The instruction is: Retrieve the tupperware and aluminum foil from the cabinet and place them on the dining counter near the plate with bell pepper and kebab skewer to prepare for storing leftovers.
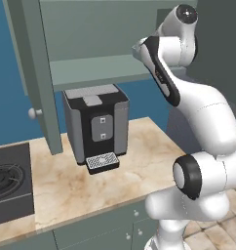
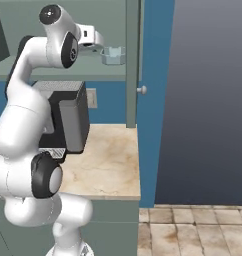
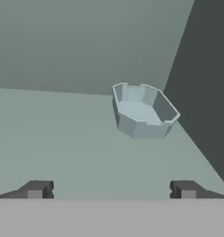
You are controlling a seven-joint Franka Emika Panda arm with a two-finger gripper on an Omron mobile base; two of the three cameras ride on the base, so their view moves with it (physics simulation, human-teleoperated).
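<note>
From the hand view I see the tub (image 3: 144, 111) sitting upright on the cabinet (image 3: 63, 134) floor, ahead of the claw (image 3: 111, 190) and a little to the right of its centre line. It stands well apart from my two fingertips (image 3: 37, 189), which are spread wide with nothing between them. The tub is close to the cabinet's dark right-hand wall, near the back corner, and it looks empty.

In the right base view the claw (image 2: 99, 42) is reaching into the open cabinet (image 2: 118, 20), with the tub (image 2: 113, 55) just beyond it and slightly lower, resting on the shelf next to the open door (image 2: 132, 60) with its round knob (image 2: 141, 90).

In the left base view my arm (image 1: 188, 97) bends up toward the cabinet (image 1: 90, 44), and below it a coffee machine (image 1: 96, 127) stands on the beige worktop (image 1: 66, 180), with the black hob (image 1: 10, 180) at the left.
</note>
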